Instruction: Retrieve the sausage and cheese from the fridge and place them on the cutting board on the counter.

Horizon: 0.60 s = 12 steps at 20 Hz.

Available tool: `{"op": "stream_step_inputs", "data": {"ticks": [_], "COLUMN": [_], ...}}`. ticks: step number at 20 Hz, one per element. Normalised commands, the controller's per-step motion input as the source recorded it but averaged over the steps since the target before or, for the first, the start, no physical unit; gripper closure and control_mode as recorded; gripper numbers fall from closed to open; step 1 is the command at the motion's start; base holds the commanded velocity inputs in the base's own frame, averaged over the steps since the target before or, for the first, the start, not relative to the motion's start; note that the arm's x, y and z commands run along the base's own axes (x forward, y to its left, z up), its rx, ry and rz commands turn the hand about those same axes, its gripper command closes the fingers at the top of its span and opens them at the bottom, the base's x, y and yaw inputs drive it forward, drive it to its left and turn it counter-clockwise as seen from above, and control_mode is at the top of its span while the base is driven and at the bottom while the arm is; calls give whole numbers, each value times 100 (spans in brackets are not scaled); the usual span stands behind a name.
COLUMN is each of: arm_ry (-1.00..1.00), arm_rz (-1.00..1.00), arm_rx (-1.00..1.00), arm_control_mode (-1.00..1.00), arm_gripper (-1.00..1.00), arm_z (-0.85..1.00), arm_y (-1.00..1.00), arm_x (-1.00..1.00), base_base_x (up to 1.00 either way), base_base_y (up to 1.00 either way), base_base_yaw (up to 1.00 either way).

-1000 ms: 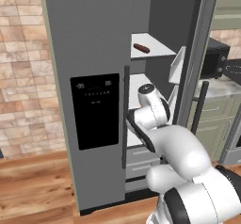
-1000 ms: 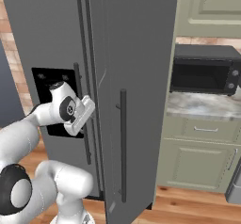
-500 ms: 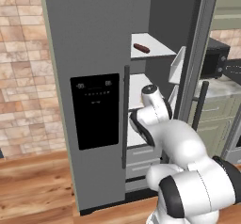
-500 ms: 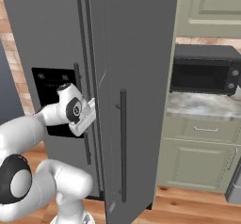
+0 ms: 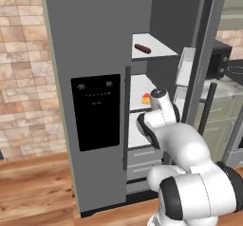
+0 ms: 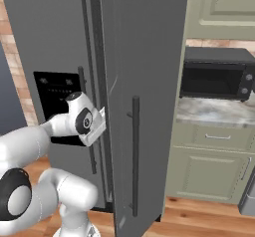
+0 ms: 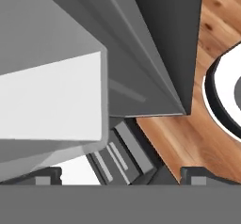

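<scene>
The fridge (image 5: 95, 54) is smooth grey metal with white flat shelves; its right door stands open. The sausage (image 5: 142, 48), a short dark red cylinder, lies on the upper shelf. The cheese (image 5: 146, 98), a yellow wedge, sits on the shelf below. The hand (image 7: 120, 173) has its fingers spread, holding nothing. Since the earlier frame the arm has moved right, pushing the open door wider.

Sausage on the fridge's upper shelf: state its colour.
Dark reddish-brown; the sausage shows best in the left base view.
</scene>
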Motion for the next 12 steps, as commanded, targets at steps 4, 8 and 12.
{"op": "stream_step_inputs", "data": {"ticks": [4,8,12], "arm_ry": [-8,-1,0], "arm_rz": [-4,-10,-11], "arm_rx": [3,1,0], "arm_control_mode": [-100,-100,-100], "arm_gripper": [-100,-100,-100], "arm_z": [-2,0,0], "arm_y": [-33,-56,-69], "arm_x": [-15,-10,-5], "base_base_x": [0,0,0], "base_base_y": [0,0,0], "base_base_yaw": [0,0,0]}}
